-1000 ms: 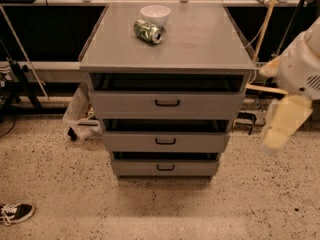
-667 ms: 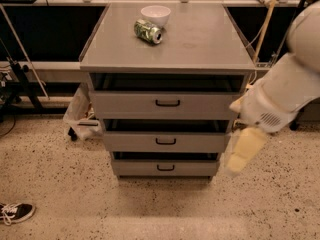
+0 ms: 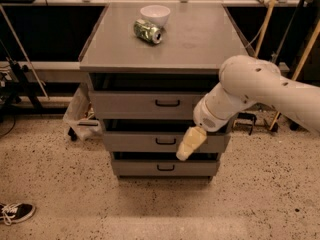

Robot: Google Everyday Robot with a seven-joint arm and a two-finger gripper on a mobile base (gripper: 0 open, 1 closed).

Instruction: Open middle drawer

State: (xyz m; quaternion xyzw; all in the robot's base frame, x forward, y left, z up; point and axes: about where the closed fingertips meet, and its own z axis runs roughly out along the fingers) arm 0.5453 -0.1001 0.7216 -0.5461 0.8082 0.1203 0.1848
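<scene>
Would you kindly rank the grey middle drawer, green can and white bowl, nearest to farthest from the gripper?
The gripper hangs before the drawer fronts.
1. Grey middle drawer, right at it.
2. Green can, lying on the cabinet top.
3. White bowl, behind the can.

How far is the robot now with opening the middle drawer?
Done: the approach. The gripper is in front of the middle drawer, just right of its black handle. In hand: lining up with that handle, not yet on it. Left: grasping and pulling, since the drawer is only slightly open.
</scene>
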